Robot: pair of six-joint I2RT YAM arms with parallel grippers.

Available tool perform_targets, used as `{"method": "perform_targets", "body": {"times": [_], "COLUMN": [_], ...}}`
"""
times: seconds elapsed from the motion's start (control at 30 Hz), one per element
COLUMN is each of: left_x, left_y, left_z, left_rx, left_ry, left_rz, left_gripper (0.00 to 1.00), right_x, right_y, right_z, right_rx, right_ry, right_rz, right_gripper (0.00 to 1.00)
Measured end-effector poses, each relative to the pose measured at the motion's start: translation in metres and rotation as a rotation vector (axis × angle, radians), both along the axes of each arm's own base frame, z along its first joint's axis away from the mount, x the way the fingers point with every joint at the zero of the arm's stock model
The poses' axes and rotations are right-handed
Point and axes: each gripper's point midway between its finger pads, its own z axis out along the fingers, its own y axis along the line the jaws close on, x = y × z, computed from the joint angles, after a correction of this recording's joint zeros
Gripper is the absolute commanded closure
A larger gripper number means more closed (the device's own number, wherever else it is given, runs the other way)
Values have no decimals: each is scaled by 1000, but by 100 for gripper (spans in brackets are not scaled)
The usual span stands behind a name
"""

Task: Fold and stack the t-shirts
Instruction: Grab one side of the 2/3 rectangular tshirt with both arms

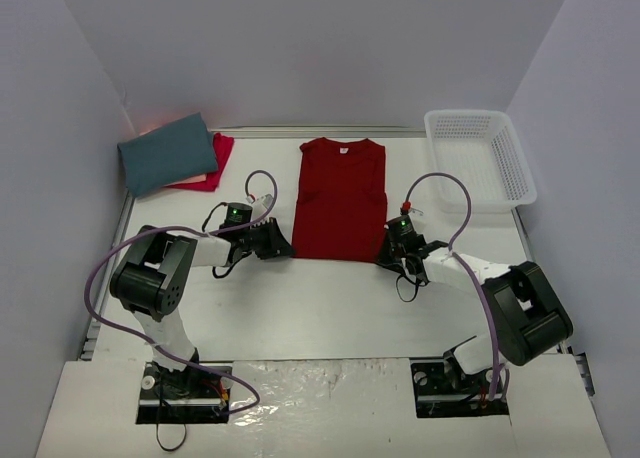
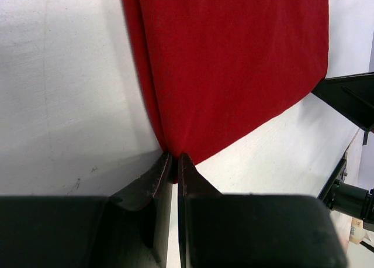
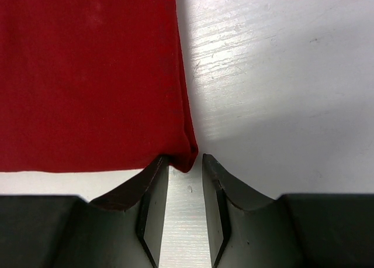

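What I count here, kind by kind.
T-shirts come to three: one deep red t-shirt (image 1: 340, 200), one slate-teal t-shirt (image 1: 168, 153) and one pinkish-red t-shirt (image 1: 222, 153). There is a single white mesh basket (image 1: 516, 168). Two graspers are mine, my left end effector (image 1: 272, 240) and my right end effector (image 1: 393, 248). Cables also make two, a left purple cable (image 1: 92, 288) and a right purple cable (image 1: 466, 204). The white surface (image 1: 330, 308) is one.

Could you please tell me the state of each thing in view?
red shirt: lying flat, sides folded in.
teal shirt: folded, atop pink shirt.
pink shirt: beneath, mostly covered.
basket: empty.
left gripper: shut on red shirt's near corner.
right gripper: open around the other near corner.
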Motion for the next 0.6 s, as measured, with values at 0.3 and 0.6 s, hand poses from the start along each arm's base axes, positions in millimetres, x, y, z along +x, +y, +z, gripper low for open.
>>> {"method": "perform_targets", "body": {"times": [0.3,0.6], "left_x": [0,-1], "left_y": [0,-1], "left_z": [0,0], "left_rx": [-5,-7], "left_ry": [-2,-3], "left_rz": [0,-2], "left_gripper": [98,98], "right_x": [0,-3], "right_y": [0,-3], "right_z": [19,6], "right_rx": [24,-5], "right_ry": [-54,-20], "right_rz": [1,9], "right_gripper": [73,68]}}
